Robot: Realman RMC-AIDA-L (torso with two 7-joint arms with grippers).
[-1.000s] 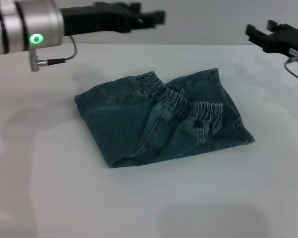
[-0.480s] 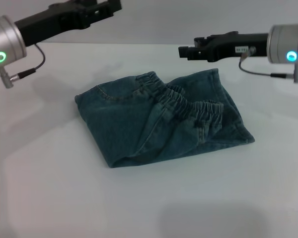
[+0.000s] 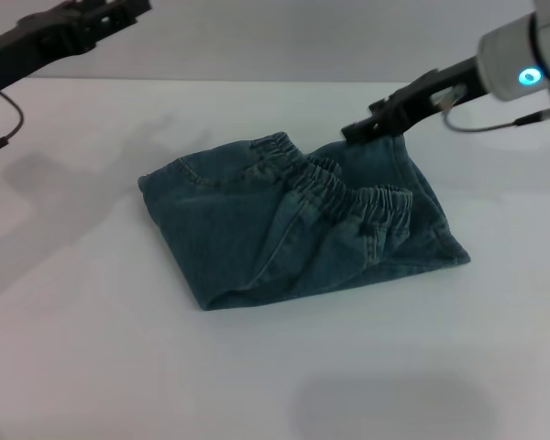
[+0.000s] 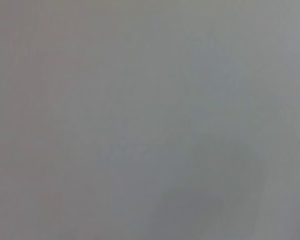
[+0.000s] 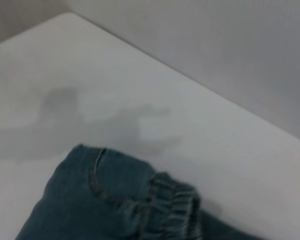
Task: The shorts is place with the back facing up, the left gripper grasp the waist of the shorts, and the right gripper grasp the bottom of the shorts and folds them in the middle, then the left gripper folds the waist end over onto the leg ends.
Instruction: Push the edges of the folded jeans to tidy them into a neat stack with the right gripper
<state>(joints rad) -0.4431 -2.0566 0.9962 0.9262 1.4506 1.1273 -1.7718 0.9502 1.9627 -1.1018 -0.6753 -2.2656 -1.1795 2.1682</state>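
You have bare white table [image 3: 92,348] on every side of the shorts [image 3: 293,225], with the widest room in front. The denim lies folded mid-table, its elastic waistband [image 3: 348,188] bunched across the top. Your right gripper [image 3: 353,134] hovers low at the far right corner; the left gripper [image 3: 128,7] is raised far left. The left's fingers are open, the right's partly open.

No legible text, label, brand, number or sign in any view, none on the shorts [image 3: 293,225], none on the counter [image 3: 119,367], small pale patch on the right arm [image 3: 454,92] too blurred to read
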